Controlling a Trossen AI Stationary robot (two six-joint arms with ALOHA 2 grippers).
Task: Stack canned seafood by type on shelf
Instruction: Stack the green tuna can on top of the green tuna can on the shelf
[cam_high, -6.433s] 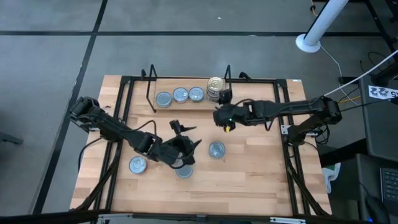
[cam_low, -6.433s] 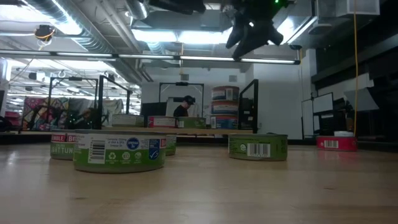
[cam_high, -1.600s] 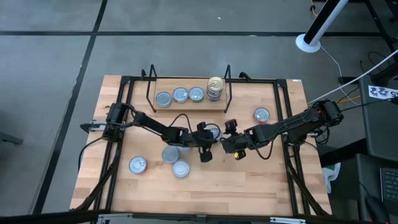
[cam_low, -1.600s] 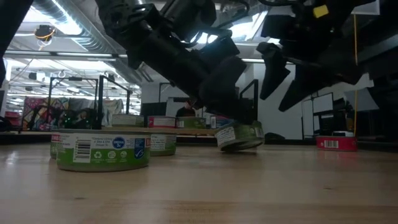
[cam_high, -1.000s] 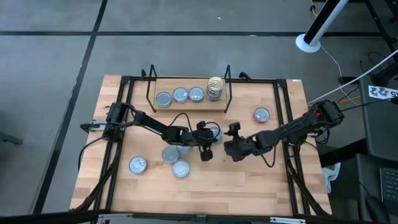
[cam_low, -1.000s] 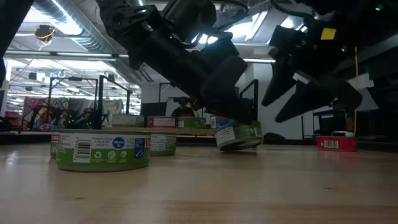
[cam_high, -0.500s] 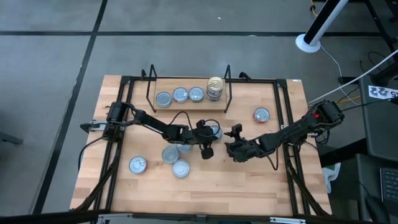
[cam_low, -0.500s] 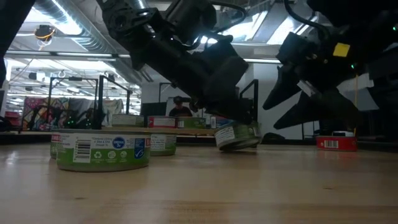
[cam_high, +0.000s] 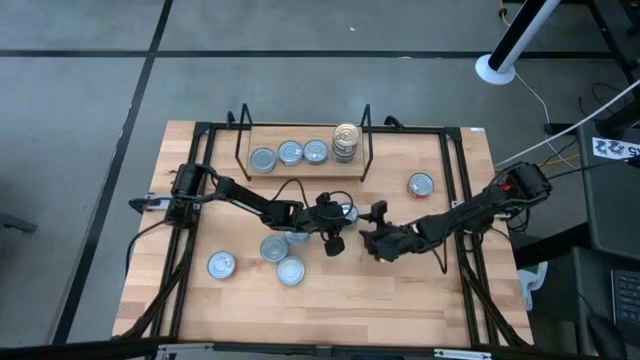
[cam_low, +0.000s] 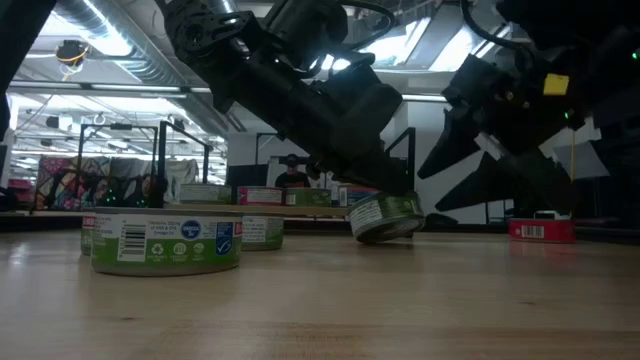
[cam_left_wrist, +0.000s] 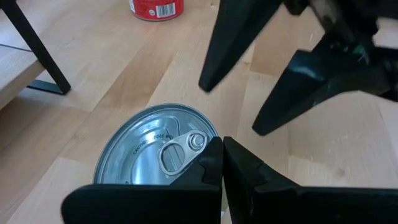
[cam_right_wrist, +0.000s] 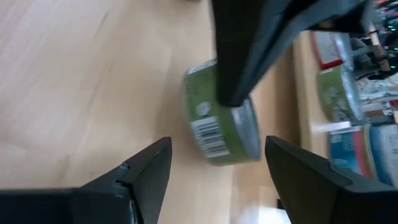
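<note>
L gripper (cam_high: 333, 228) sits mid-table, fingers clenched together, tips pressing the rim of a green-label can (cam_low: 386, 218) & tipping it so one edge lifts off the wooden table (cam_high: 420, 300). In the L wrist view its silver pull-tab lid (cam_left_wrist: 155, 155) shows just beyond the closed fingers (cam_left_wrist: 239, 165). R gripper (cam_high: 376, 228) hovers just beside that can, jaws spread wide, holding nothing. Wire shelf (cam_high: 300, 168) at table's far edge holds 3 single cans plus a gold-lid stack (cam_high: 346, 142). Red can (cam_high: 420, 185) lies apart near R side; 4 more cans (cam_high: 276, 248) lie nearer the front-L.
</note>
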